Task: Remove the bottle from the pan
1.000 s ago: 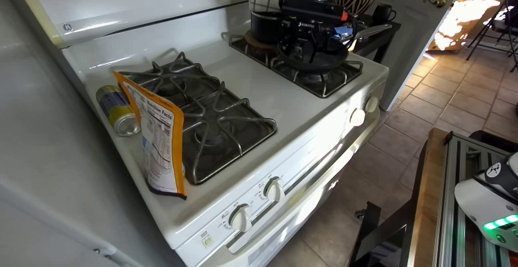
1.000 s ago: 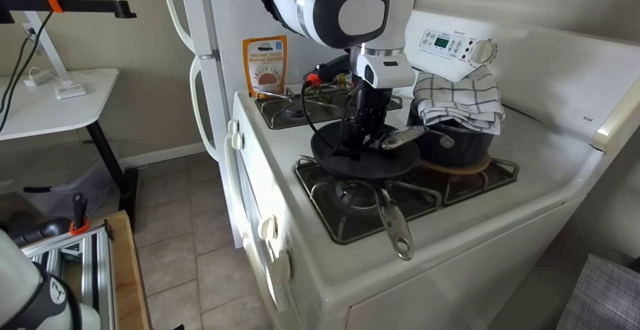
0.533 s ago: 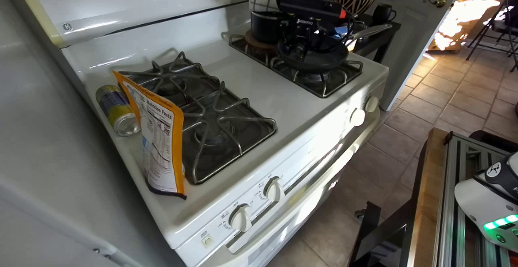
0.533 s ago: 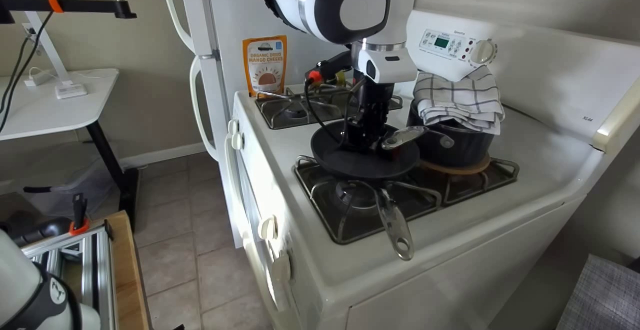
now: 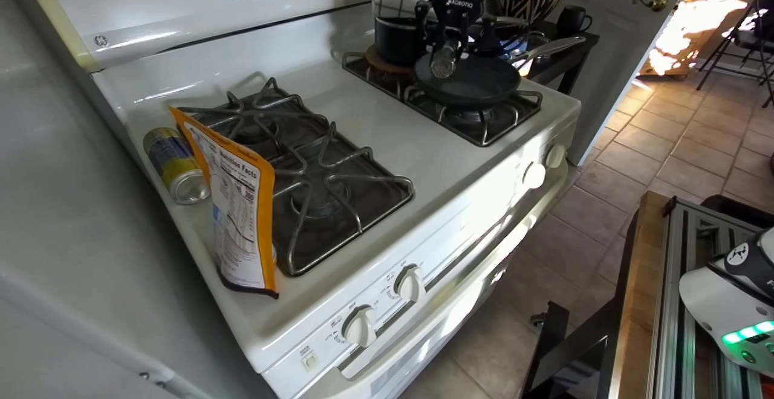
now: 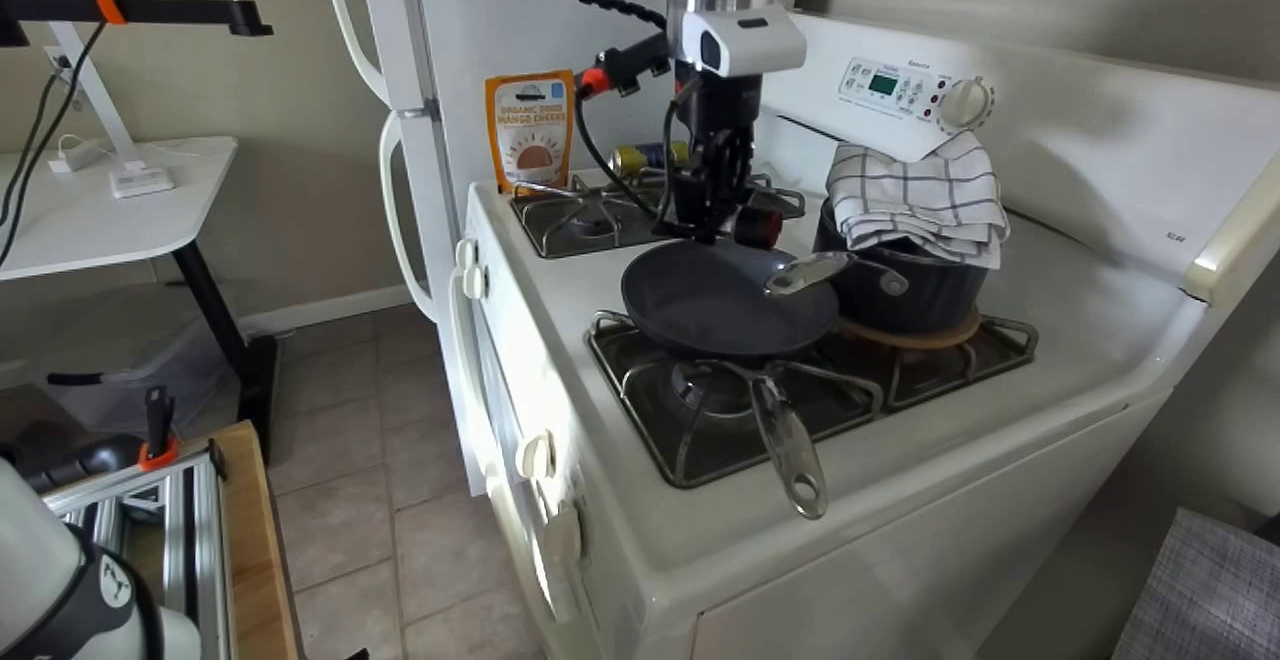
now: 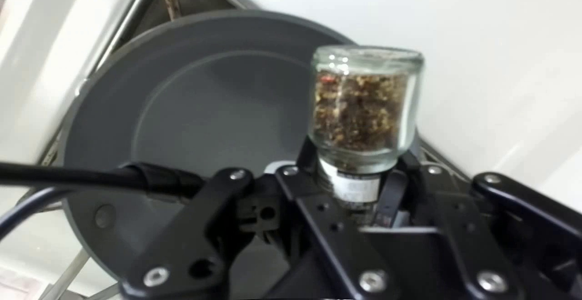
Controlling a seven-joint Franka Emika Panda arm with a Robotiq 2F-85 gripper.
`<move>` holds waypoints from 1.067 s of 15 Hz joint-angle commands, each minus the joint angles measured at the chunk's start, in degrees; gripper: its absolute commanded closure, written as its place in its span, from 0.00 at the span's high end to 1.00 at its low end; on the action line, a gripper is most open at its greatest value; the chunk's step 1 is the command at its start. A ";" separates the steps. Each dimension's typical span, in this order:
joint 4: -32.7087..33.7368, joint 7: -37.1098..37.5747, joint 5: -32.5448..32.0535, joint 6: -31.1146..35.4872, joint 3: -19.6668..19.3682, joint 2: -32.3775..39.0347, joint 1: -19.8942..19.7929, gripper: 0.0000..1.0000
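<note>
The bottle (image 7: 363, 113), a small glass jar of brown flakes with a white label, is clamped between the fingers of my gripper (image 7: 359, 157). In an exterior view its glass end (image 5: 444, 63) points down below the gripper (image 5: 452, 42). A dark reddish end of the bottle (image 6: 758, 228) shows in an exterior view, just over the far rim of the pan (image 6: 720, 315). The black pan (image 7: 213, 109) sits on a burner grate, its inside bare in the wrist view. Part of the bottle's neck end is hidden behind the gripper's links.
Beside the pan stands a black pot (image 6: 895, 285) topped by a checked towel (image 6: 915, 195); its metal handle (image 6: 808, 273) reaches over the pan. The pan's handle (image 6: 790, 450) sticks out past the grate. An orange bag (image 5: 242, 217) and a can (image 5: 175, 163) are by the other burners.
The gripper was down inside the pan a second ago. Its jaws have shut on the bottle, and it has risen with it, shifting toward the pan's edge on the orange bag's side.
</note>
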 commanded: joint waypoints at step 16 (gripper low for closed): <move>4.73 -17.35 6.83 -4.35 6.49 0.09 5.26 0.09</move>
